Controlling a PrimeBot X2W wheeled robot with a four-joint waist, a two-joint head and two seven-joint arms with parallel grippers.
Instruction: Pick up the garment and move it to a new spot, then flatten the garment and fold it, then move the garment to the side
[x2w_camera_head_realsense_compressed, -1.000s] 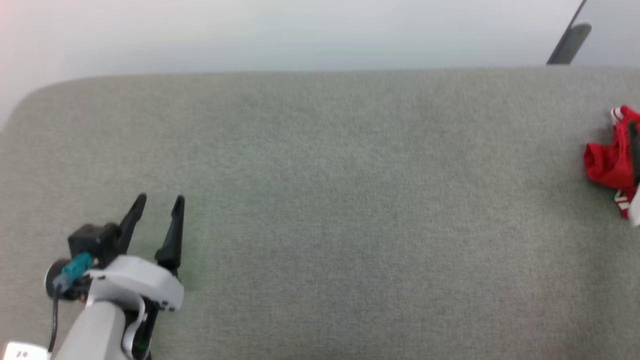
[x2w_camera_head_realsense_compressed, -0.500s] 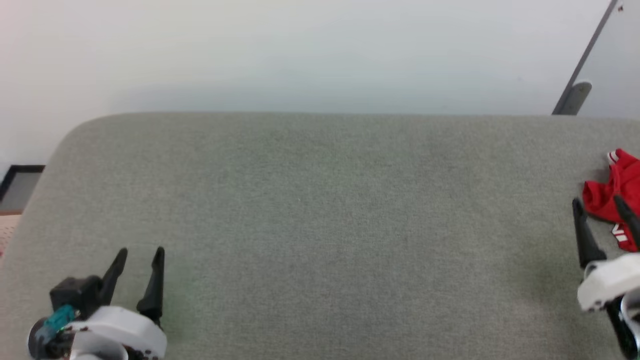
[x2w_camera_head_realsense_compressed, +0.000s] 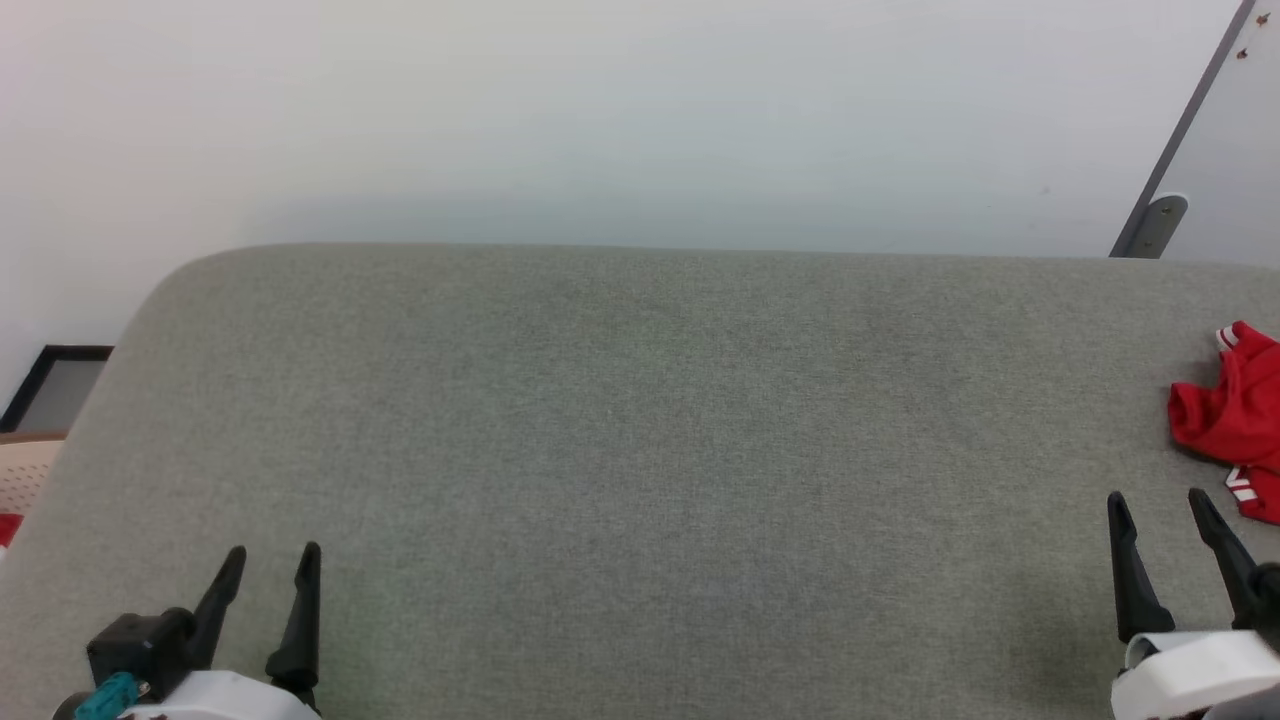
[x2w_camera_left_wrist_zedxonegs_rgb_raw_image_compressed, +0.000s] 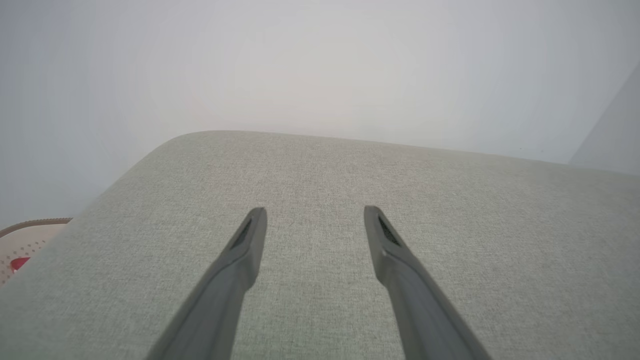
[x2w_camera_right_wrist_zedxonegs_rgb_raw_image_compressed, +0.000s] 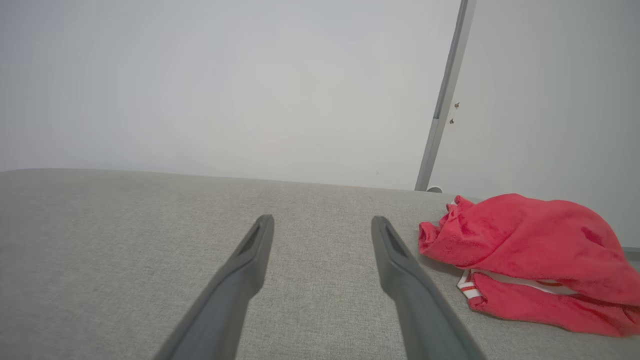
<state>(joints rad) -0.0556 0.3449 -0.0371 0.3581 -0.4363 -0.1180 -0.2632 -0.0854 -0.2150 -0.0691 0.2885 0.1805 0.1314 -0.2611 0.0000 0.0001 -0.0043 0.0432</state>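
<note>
Red, crumpled thin jersey garment (x2w_camera_head_realsense_compressed: 1225, 415) with white-and-red striped trim lies on the grey fabric counter (x2w_camera_head_realsense_compressed: 640, 450), just ahead-right of the nearer right gripper (x2w_camera_head_realsense_compressed: 1155, 497) and well apart from the left gripper (x2w_camera_head_realsense_compressed: 275, 549); both sets of jaws stand apart, empty.

No text, label, brand, number or sign can be read in any of the views. The white marks on the trim of the crumpled thin red jersey garment (x2w_camera_right_wrist_zedxonegs_rgb_raw_image_compressed: 525, 245) are plain stripes, not letters.
</note>
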